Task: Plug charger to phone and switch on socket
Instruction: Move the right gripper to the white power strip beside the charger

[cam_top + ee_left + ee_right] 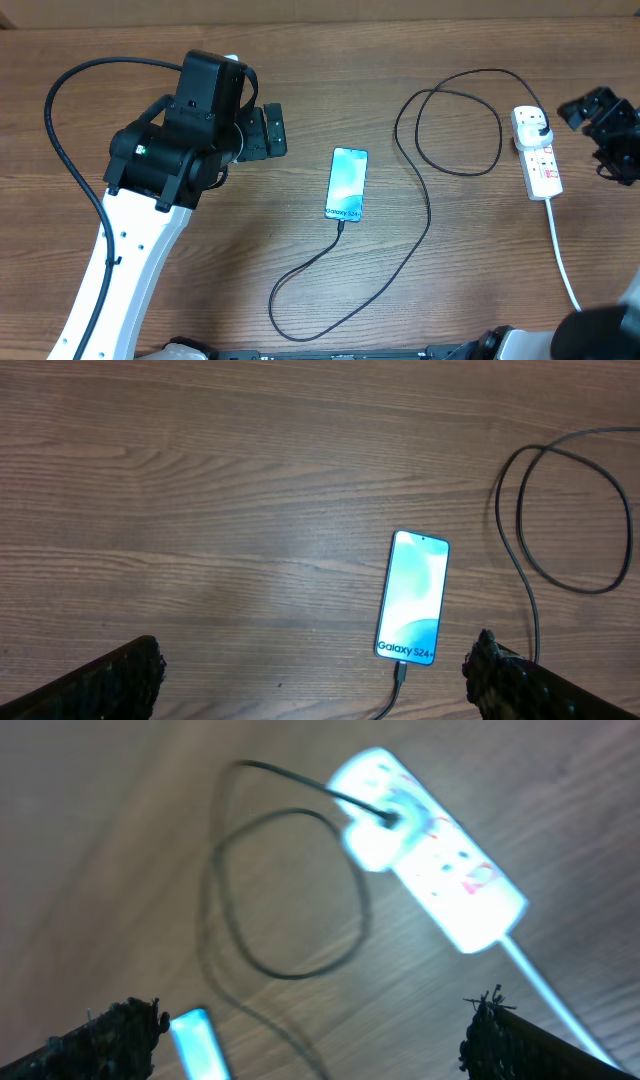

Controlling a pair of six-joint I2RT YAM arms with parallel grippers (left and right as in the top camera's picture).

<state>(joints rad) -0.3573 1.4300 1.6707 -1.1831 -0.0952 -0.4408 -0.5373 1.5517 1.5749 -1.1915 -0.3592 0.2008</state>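
The phone (pixel 346 184) lies face up mid-table with its blue screen lit; it also shows as the phone (pixel 412 597) and, blurred, the phone (pixel 198 1040). The charger (pixel 425 235) is a thin black cable. Its connector tip (pixel 401 672) sits in the phone's bottom edge, and its white plug (pixel 535 122) sits in the white socket (pixel 537 152). The socket (pixel 430 845) appears blurred. My left gripper (pixel 275 131) hovers open left of the phone, with nothing between the fingers (pixel 120 680). My right gripper (pixel 600 135) is open just right of the socket, also empty.
The socket's thick white cord (pixel 562 255) runs toward the table's front right. The charger's slack forms a loop (pixel 450 120) left of the socket and another (pixel 300 310) near the front edge. Bare wooden tabletop (pixel 200 260) surrounds them.
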